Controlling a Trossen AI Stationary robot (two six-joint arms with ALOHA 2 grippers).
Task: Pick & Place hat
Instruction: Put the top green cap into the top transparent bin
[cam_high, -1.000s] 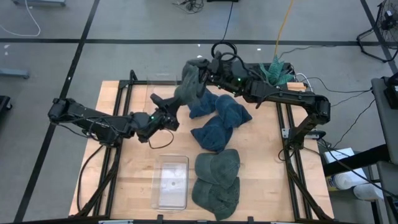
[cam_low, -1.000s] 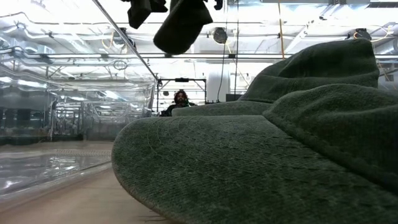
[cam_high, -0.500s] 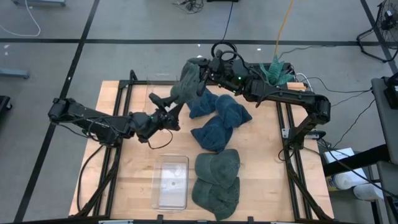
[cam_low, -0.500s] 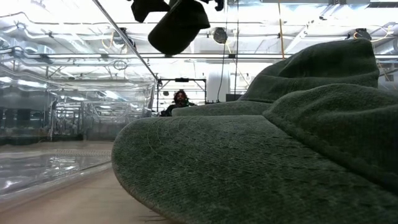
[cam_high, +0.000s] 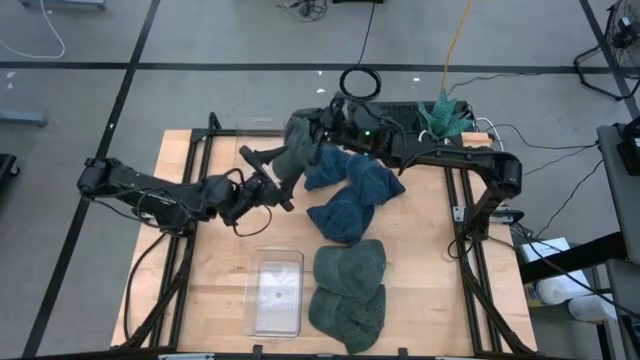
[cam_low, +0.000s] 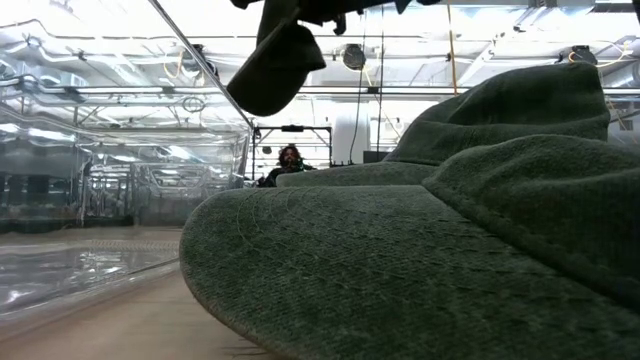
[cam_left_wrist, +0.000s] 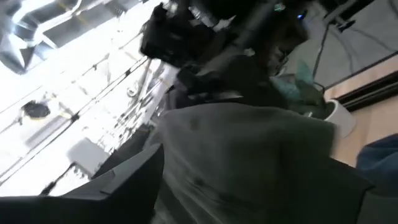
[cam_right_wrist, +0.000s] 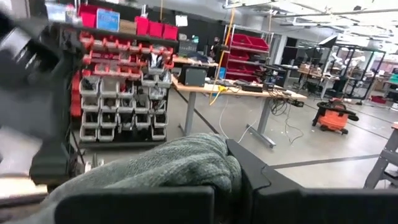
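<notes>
1. Resting on a grey concrete floor (cam_high: 90, 40) crossed by dark seams: a pale wooden table (cam_high: 200, 290) on a black metal frame, seen from above.
2. Reaching in from the table's left side: left arm high over the wood, left gripper (cam_high: 266, 176) with jaws spread wide, released, just below the hanging grey-green hat (cam_high: 297, 148), one finger at its lower edge; contact not clear.
3. Lying empty near the front edge, left of centre: clear plastic bin (cam_high: 274, 292).
4. Hanging above the back half of the table, off the wood: the hat, pinched at its top by the right gripper (cam_high: 322, 124), jaws clenched on the fabric; same grip plain in the right wrist view, knitted cloth (cam_right_wrist: 168, 168) bunched over the dark fingers (cam_right_wrist: 261, 180).
5. Piled on the table under and right of the hat: blue hats (cam_high: 350, 195); two more grey-green hats (cam_high: 348, 290) at the front, filling the low view as a big ribbed mound (cam_low: 420, 260).
6. Stretching in from the right rear corner: right arm, with a teal plant (cam_high: 443, 117) and cables behind the table edge.
7. Beyond the table, in the low view: bright ceiling lights, pipework, a person (cam_low: 289, 160) seated far back; in the right wrist view, red storage bins (cam_right_wrist: 130, 37), workbenches, an orange shop vacuum (cam_right_wrist: 334, 116).
</notes>
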